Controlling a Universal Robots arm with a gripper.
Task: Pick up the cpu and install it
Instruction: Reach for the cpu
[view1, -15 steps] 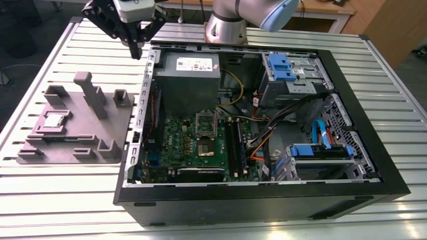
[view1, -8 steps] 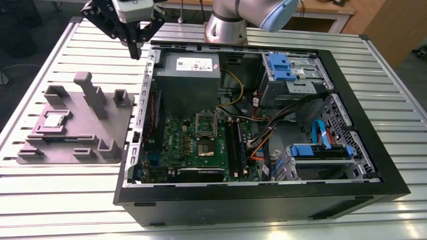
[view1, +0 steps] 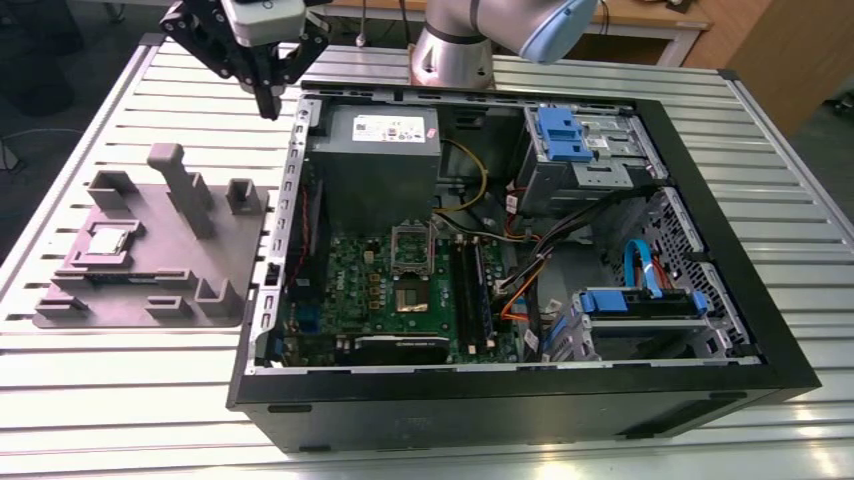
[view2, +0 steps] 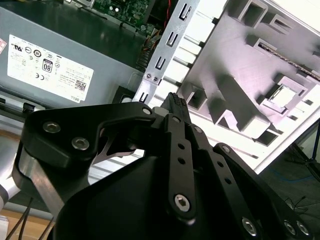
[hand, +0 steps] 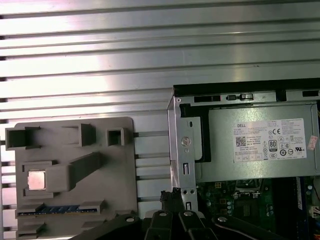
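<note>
The cpu (view1: 107, 240) is a small silvery square lying flat in a recess of the grey holder plate (view1: 227, 262) at the exterior view's left, beside the open computer case. Both wrist views show the cpu (hand: 37, 180) (view2: 286, 96) in its pocket. My gripper (view1: 272, 100) hangs above the table at the case's far left corner, well away from the cpu, shut with nothing between its fingertips. Its black fingers (view2: 176, 107) meet at their tips over the case's edge. Inside the case lies the green motherboard (view1: 400, 295) with its metal socket frame (view1: 411, 240).
A grey power supply (view1: 378, 150) with a white label sits in the case's far left corner. Blue drive brackets (view1: 567, 135) and cables (view1: 534, 270) occupy the exterior view's right side. The holder plate carries upright posts (view1: 180, 185) and a memory stick (hand: 55, 208). The table (view1: 134, 400) is ribbed metal.
</note>
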